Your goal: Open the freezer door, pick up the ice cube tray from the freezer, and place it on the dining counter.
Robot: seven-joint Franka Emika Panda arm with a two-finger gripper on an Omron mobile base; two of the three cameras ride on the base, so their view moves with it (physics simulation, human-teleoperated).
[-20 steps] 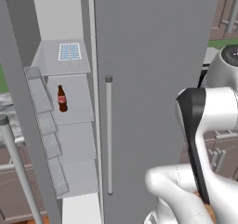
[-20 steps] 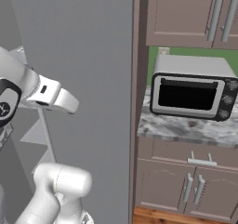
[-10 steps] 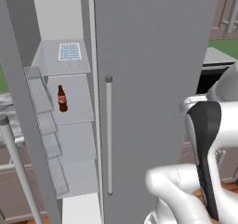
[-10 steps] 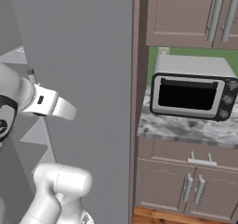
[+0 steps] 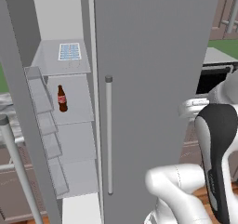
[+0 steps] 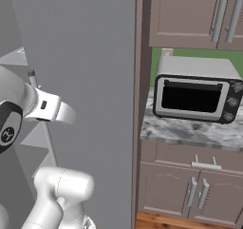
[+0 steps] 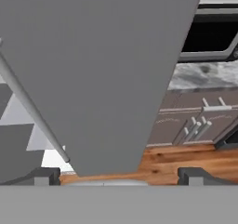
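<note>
The freezer (image 5: 74,139) stands open at the left, its shelves grey. The freezer door (image 5: 18,125) is swung out toward me, with bins on its inner side. The ice cube tray (image 5: 69,51), white with pale-blue cells, lies flat on the top shelf. My gripper (image 7: 120,176) is open, with nothing between its fingertips (image 7: 46,175). It faces the lower part of the wide plain grey door (image 7: 102,69), to the right of that door's bar handle (image 7: 32,111). My arm (image 5: 218,148) rises at the right, far from the tray. The dining counter is out of view.
A brown bottle (image 5: 61,99) stands on the second freezer shelf. Right of the fridge, a toaster oven (image 6: 197,97) sits on a small marbled counter (image 6: 190,130) over handled cabinets (image 6: 190,185), with wall cabinets (image 6: 190,14) above and wooden floor (image 7: 186,160) below.
My arm has swung lower and to the right, in front of the wide grey door. The gripper stays open. Tray, bottle and freezer door have not moved.
</note>
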